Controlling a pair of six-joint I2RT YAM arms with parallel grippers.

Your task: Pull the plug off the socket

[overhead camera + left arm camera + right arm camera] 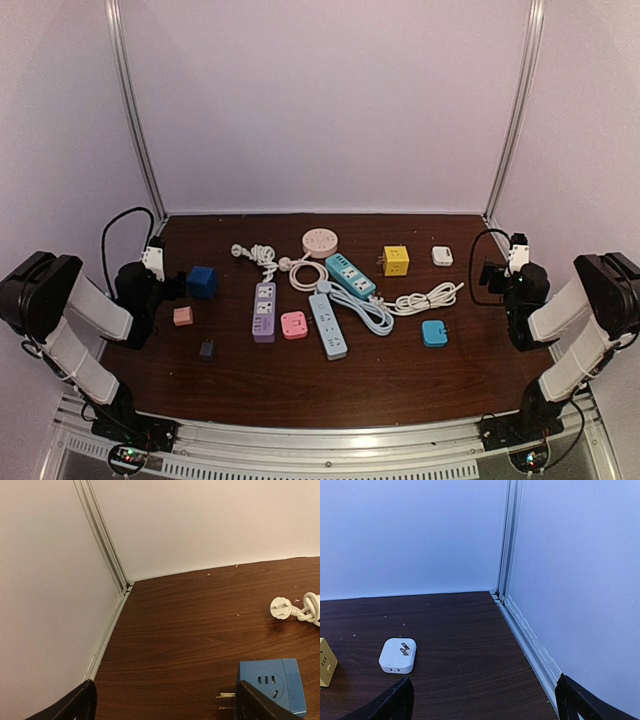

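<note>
Brown wooden table (pixel 400 370) inspected. Left claw (pixel 164 692) was released, fingers spread, empty, with a blue adapter (pixel 272 685) just beside its right finger. Right claw (pixel 482 695) was likewise released and empty, a white adapter (pixel 398 655) ahead to its left. The plug (pixel 322 288) appeared seated in the pale strip (pixel 330 330), between both claws and well apart from each.
</note>
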